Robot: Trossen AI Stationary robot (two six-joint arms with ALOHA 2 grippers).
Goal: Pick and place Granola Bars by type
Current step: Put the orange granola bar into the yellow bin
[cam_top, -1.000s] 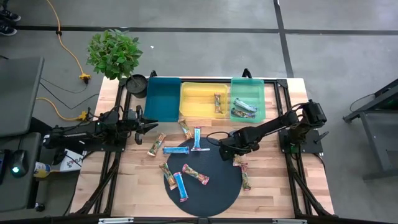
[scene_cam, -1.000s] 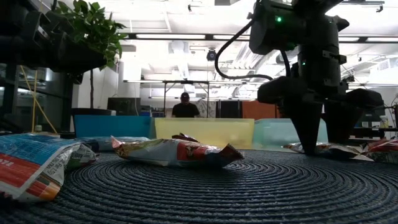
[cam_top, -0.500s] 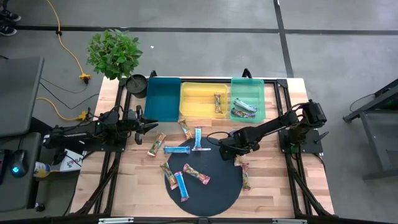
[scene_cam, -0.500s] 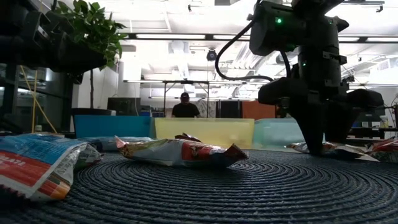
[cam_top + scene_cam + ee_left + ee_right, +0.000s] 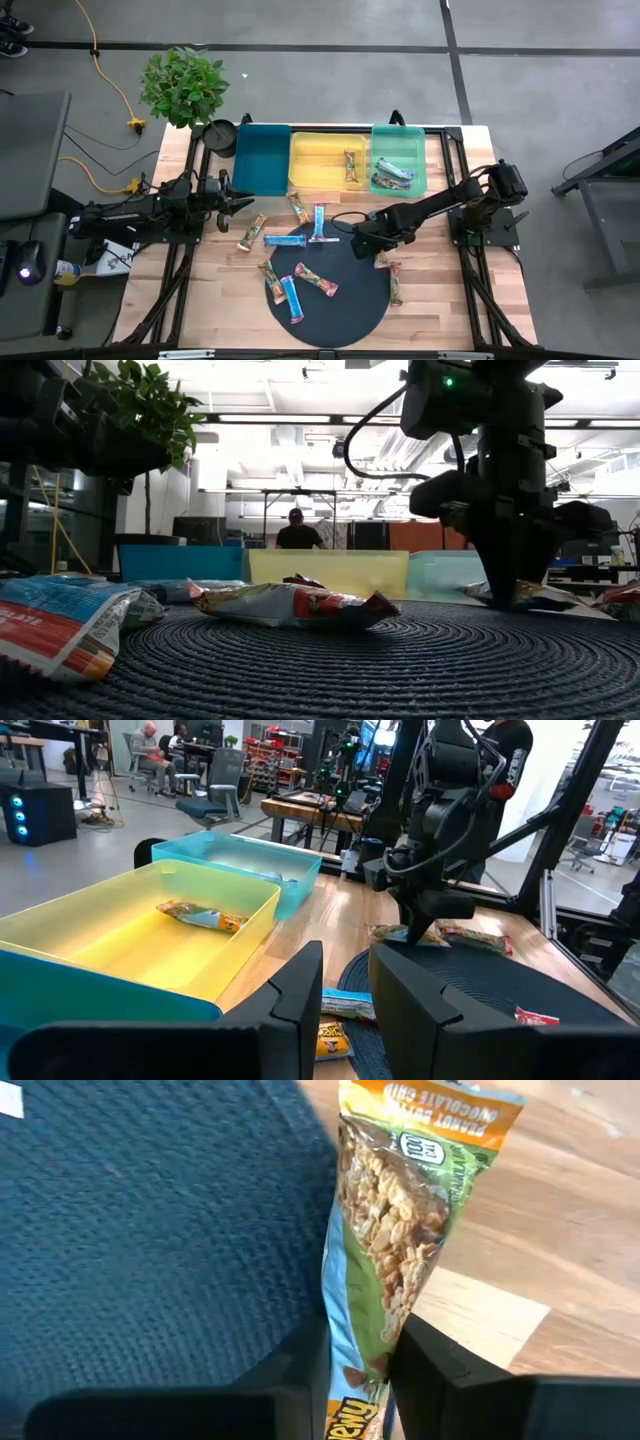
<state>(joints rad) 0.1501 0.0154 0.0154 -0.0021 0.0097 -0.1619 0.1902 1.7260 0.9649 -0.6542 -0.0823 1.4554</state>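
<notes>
My right gripper (image 5: 368,245) is down at the right edge of the round black mat (image 5: 335,310), shut on a tan-and-green granola bar (image 5: 400,1230), which also shows in the high view (image 5: 384,261) and the low view (image 5: 535,596). My left gripper (image 5: 245,203) hovers open and empty at the table's left, near the teal tray (image 5: 262,160). Other bars lie flat on the wood and on the mat, among them a blue bar (image 5: 283,240) and a silvery bar (image 5: 315,282). My right gripper pinches the bar's two long edges (image 5: 362,1350) between its two fingers, near one end. The fingers point down from above, with the bar running lengthwise between them. The bar lies partly on the mat's edge and partly on the wood.
The teal tray, the yellow tray (image 5: 300,172) and the green tray (image 5: 420,160) stand in a row along the far edge. The yellow one holds one bar, the green one a few. A potted plant (image 5: 182,88) stands at the far left corner. A person shows far behind in the low view.
My right gripper has shifted slightly toward the table's near edge and settled at the bar by the mat's right edge. The bar stays where it lay.
</notes>
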